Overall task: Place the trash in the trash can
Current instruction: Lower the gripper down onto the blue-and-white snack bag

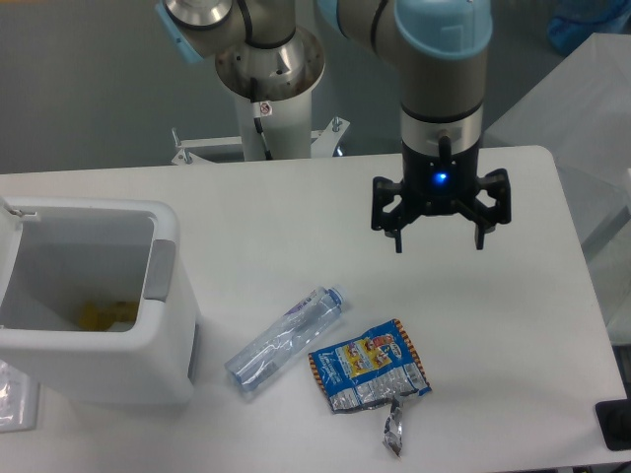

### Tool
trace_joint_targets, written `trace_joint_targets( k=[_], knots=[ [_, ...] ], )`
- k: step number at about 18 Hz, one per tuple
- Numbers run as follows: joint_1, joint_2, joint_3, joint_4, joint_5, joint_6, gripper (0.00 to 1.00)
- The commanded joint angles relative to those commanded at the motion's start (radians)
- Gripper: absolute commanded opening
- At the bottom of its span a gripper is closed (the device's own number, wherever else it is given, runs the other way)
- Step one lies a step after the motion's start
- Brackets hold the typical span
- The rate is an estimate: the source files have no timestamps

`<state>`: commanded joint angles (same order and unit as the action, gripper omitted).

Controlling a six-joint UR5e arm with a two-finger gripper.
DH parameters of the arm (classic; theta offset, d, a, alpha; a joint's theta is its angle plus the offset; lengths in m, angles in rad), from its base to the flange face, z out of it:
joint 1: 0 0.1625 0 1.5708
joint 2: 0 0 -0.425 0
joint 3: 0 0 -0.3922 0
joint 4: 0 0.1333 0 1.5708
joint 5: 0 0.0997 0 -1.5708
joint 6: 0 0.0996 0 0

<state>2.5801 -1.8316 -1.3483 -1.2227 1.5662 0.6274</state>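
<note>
Three trash items, bottle (284, 339), snack bag (369, 368) and clear plastic piece, beside one bin (163, 296).

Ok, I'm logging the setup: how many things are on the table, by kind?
Snack bag: 1
Plastic bottle: 1
Trash can: 1
Clear plastic piece: 1
Total: 4
The gripper hangs open above the table, holding nothing.
</note>
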Motion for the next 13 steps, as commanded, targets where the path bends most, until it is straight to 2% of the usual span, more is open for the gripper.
trace_joint_targets(
  k=[6,7,9,12,13],
  knots=[
    [-0.003,-0.024,-0.003,0.011,-0.006,-0.006,1.0],
    [-0.004,-0.035,-0.005,0.029,-0.008,-0.008,1.0],
    [-0.008,-0.066,-0.02,0.101,-0.008,-0.011,1.0],
    [-0.012,-0.098,-0.103,0.245,-0.005,-0.018,1.0],
    [-0.017,-0.115,-0.118,0.277,0.0,-0.034,1.0]
  ],
)
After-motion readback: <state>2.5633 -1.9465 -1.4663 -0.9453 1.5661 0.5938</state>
